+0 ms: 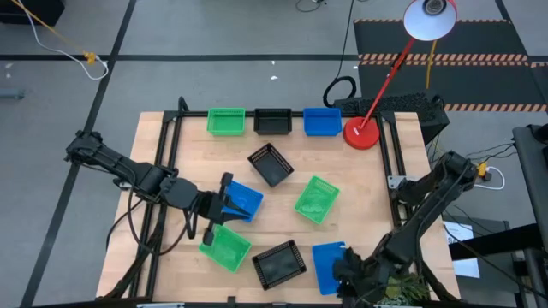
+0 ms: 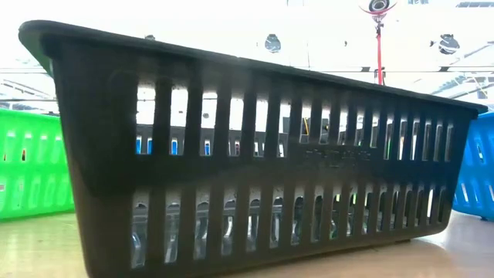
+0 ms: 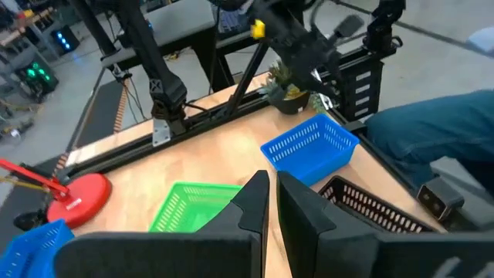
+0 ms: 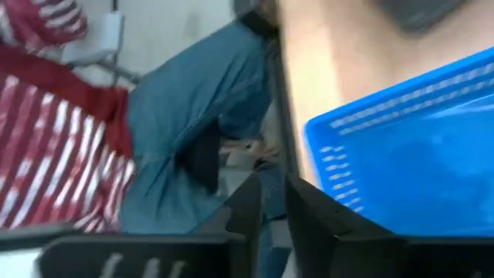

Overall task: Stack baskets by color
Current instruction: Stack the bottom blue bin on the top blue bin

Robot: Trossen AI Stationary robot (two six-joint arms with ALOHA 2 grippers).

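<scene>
Green (image 1: 226,121), black (image 1: 273,121) and blue (image 1: 322,121) baskets stand in a row at the far edge. Loose on the table lie a black basket (image 1: 271,164), a green one (image 1: 317,199), a blue one (image 1: 246,199), and near the front a green (image 1: 225,248), a black (image 1: 279,263) (image 2: 255,154) and a blue one (image 1: 327,265) (image 3: 311,150). My left gripper (image 1: 224,204) (image 3: 272,193) hovers high over the left blue basket, fingers close together with nothing seen between them. My right gripper (image 1: 345,267) (image 4: 273,205) is just starting to open at the front blue basket's (image 4: 401,147) right edge.
A red lamp base (image 1: 362,134) (image 3: 77,193) stands right of the far row. A small plant (image 3: 287,89) sits at the near right corner. A person in jeans (image 4: 185,123) sits just beyond the table edge there. Black frame rails (image 1: 171,162) run along the table's sides.
</scene>
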